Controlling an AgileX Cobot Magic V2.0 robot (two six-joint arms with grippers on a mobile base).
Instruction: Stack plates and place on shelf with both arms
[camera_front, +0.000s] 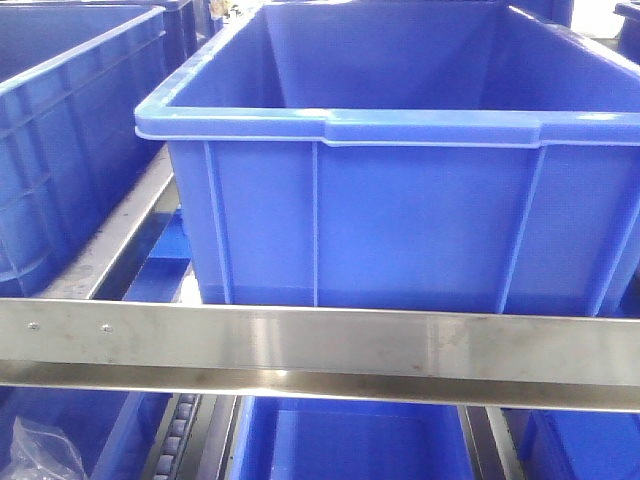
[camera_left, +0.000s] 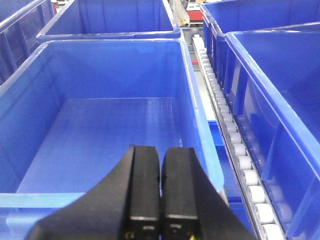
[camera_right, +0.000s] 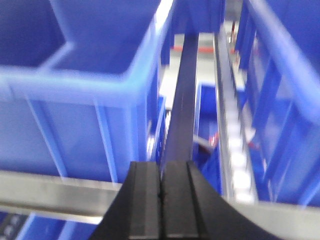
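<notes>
Blue crates (camera_front: 400, 200) sit behind the shelf's (camera_front: 320, 340) brushed silver rail; both pincers (camera_left: 160, 190) are black.

This looks like a warehouse or factory storage area. Big blue plastic crates (camera_front: 400, 190) fill the frames in rows, sitting on a brushed steel rack (camera_front: 320, 345) whose front rail crosses the lower frame. White roller tracks (camera_left: 235, 150) run between the crates at right.

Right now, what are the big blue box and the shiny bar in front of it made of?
The big blue box looks like molded plastic: smooth, slightly glossy, with ribs and a rolled rim. The shiny bar looks like brushed steel: gray, streaky reflections, small screws near its left end.
</notes>
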